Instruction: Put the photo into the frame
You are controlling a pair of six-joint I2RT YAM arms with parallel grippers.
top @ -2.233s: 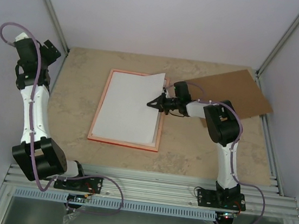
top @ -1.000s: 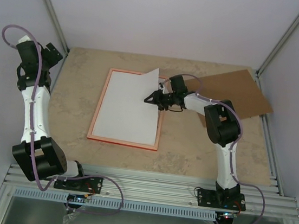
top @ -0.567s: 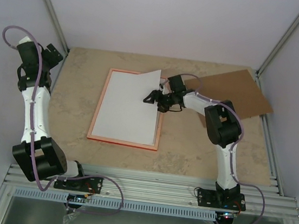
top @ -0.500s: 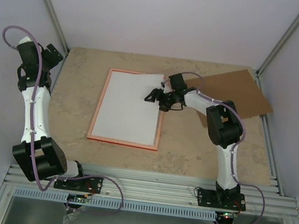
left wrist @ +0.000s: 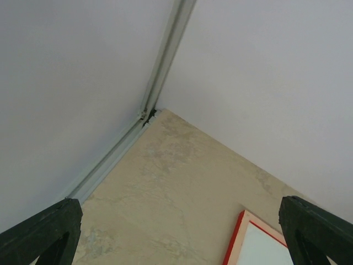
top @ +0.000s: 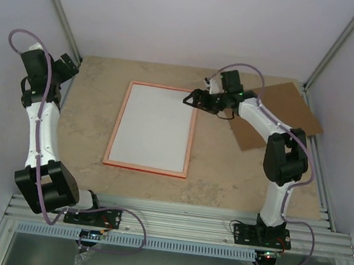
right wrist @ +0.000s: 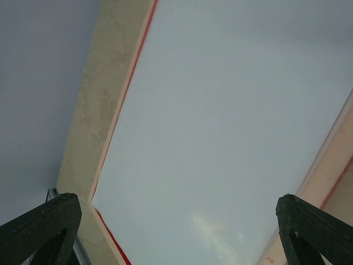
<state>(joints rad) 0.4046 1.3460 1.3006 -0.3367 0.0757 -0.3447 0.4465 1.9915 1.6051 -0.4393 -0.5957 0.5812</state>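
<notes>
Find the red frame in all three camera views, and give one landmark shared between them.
Top external: the frame lies flat mid-table, left of centre.
Left wrist: only one corner shows, at the bottom edge, right of centre.
Right wrist: its strips run along the left and right sides.
Shared landmark: the photo, white back up, inside the frame.

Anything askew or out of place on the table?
The photo sits square inside the frame, white back up. Only oddity: the brown board lies skewed at far right, one corner over the side rail.
</notes>
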